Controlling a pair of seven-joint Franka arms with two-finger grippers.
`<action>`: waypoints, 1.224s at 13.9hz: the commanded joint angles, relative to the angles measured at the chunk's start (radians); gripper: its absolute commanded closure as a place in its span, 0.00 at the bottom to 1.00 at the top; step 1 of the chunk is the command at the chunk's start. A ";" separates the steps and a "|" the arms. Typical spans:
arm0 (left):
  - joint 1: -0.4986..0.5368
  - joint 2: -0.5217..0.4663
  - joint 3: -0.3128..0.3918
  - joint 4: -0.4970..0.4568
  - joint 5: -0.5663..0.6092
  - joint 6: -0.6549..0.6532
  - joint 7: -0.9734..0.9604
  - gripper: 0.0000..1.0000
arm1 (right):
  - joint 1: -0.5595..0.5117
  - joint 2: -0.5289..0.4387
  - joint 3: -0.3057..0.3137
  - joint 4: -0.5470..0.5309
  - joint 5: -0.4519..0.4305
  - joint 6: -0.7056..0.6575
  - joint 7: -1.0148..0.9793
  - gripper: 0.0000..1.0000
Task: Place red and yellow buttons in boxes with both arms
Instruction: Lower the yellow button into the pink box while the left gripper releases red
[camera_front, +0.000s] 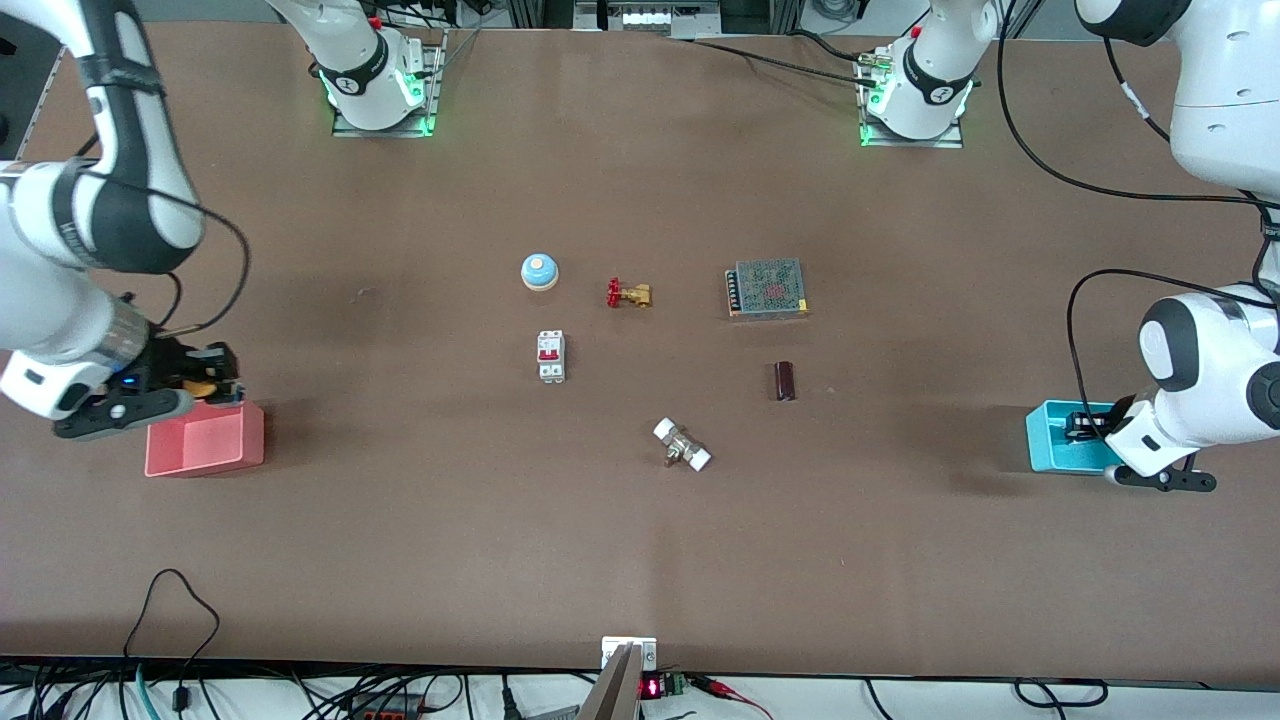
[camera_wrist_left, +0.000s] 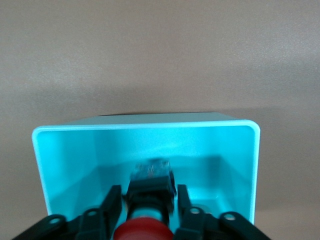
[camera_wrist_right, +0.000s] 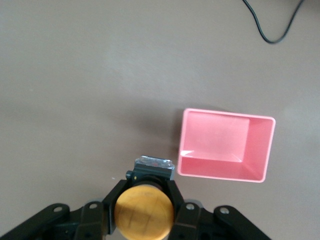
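Observation:
My left gripper (camera_front: 1085, 425) reaches down into the cyan box (camera_front: 1050, 440) at the left arm's end of the table. In the left wrist view the red button (camera_wrist_left: 150, 182) sits between the fingers (camera_wrist_left: 114, 197) with a thin gap on each side, so the left gripper (camera_wrist_left: 147, 194) is open inside the cyan box (camera_wrist_left: 75, 165). My right gripper (camera_front: 210, 385) is shut on the yellow button (camera_wrist_right: 144, 212) and holds it over the table at the edge of the pink box (camera_front: 205, 445). In the right wrist view the pink box (camera_wrist_right: 260, 150) lies beside the button, empty.
At mid-table stand a blue dome bell (camera_front: 539, 270), a brass valve with a red handle (camera_front: 629, 294), a white breaker (camera_front: 551, 356), a mesh power supply (camera_front: 767, 288), a dark cylinder (camera_front: 785, 381) and a white-ended fitting (camera_front: 682, 445).

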 joint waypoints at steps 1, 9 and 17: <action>0.006 0.000 -0.016 0.027 -0.017 -0.020 0.026 0.00 | -0.019 0.095 -0.034 0.087 0.044 0.031 -0.090 0.76; -0.016 -0.246 -0.071 0.049 -0.017 -0.296 0.010 0.00 | -0.092 0.249 -0.050 0.098 0.127 0.247 -0.302 0.76; -0.019 -0.365 -0.280 0.294 -0.016 -0.701 -0.227 0.00 | -0.095 0.306 -0.050 0.092 0.176 0.315 -0.304 0.71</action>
